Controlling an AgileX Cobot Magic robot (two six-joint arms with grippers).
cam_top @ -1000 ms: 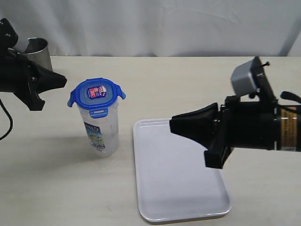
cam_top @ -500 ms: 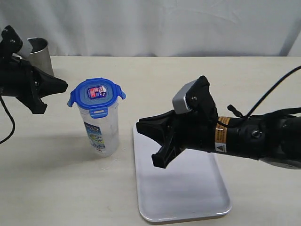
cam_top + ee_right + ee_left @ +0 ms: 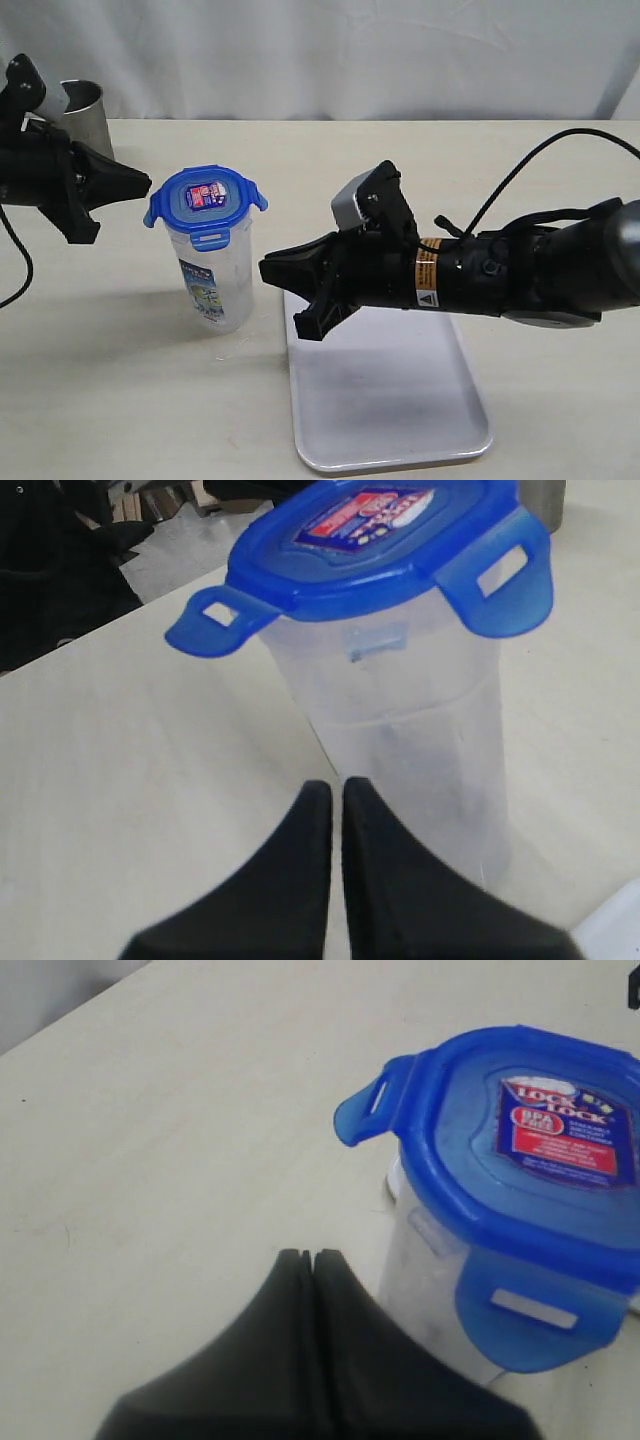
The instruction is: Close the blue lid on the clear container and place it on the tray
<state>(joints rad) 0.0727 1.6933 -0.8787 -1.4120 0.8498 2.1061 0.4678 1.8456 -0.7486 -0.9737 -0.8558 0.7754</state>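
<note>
The clear container [image 3: 215,280] stands upright on the table, left of the tray [image 3: 390,400]. The blue lid [image 3: 205,202] rests on its mouth with its flaps sticking outward. My left gripper [image 3: 145,184] is shut and empty, its tip just left of the lid at rim height. My right gripper [image 3: 268,270] is shut and empty, pointing at the container's right side from over the tray's far-left corner, a small gap apart. The lid [image 3: 530,1150] and container [image 3: 400,730] also fill both wrist views, beyond the left gripper [image 3: 309,1254] and the right gripper [image 3: 337,784].
A grey steel cup [image 3: 78,115] stands at the back left, behind my left arm. The right arm's black body and cable stretch across the tray from the right. White curtain backs the table's far edge.
My right gripper has swept left over the tray toward the container, ending near its right side. My left gripper has edged slightly right toward the lid. The container has not moved.
</note>
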